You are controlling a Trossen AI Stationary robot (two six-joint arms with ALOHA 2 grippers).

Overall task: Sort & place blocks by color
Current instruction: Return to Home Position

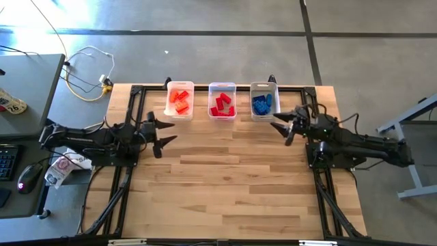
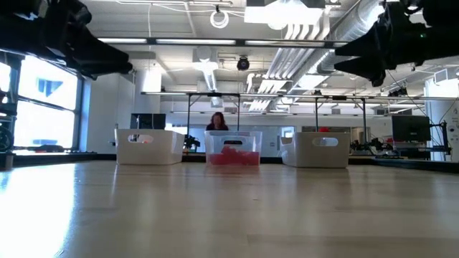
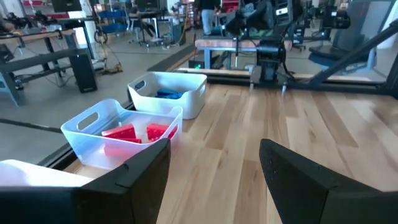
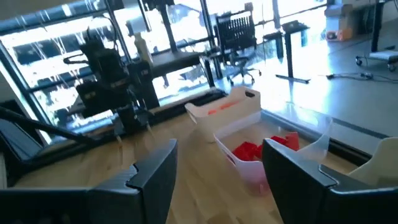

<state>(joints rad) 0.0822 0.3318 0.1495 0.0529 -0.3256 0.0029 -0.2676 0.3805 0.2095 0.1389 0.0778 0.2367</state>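
Overhead, both arms lie folded low along the two sides of the worktop (image 1: 225, 178), elbows back, wrists turned inward so the tools face each other across the bare wood. The left tool (image 1: 164, 132) is near the left edge with its fingers spread apart. The right tool (image 1: 280, 130) is just in front of the right bin (image 1: 263, 85), its fingers also spread wide. From worktop height, both hang above the surface. All the blocks lie in three bins along the far edge: orange blocks (image 1: 180, 101) in the left bin (image 1: 180, 84), red blocks (image 1: 222, 106) in the middle bin (image 1: 222, 85), blue blocks (image 1: 261, 104) in the right one. A person (image 2: 217, 122) shows in the room behind
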